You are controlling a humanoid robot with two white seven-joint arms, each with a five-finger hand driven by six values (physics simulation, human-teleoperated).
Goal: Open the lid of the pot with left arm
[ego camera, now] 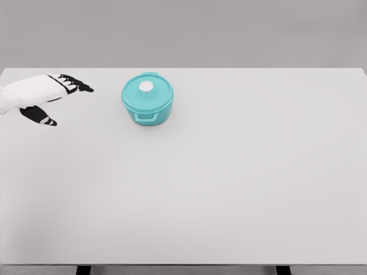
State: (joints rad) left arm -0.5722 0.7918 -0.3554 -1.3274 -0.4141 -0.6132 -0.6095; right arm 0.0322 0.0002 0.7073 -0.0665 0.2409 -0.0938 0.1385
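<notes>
The near edge of a white table (189,229) is filling the foreground. At the far left, the robot's left hand (49,97) is reaching in over the tabletop, its black fingers (77,85) spread wide and holding nothing. To its right, well apart from it, a teal pot (147,98) is sitting with its lid (147,90) on, a white knob (147,86) on top.

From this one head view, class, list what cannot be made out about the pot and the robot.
- Pot contents: hidden by the lid.
- Pot's far handle: mostly hidden behind its lid.
- Left hand: its arm is cut off by the left edge.
- Right arm: outside the view.
</notes>
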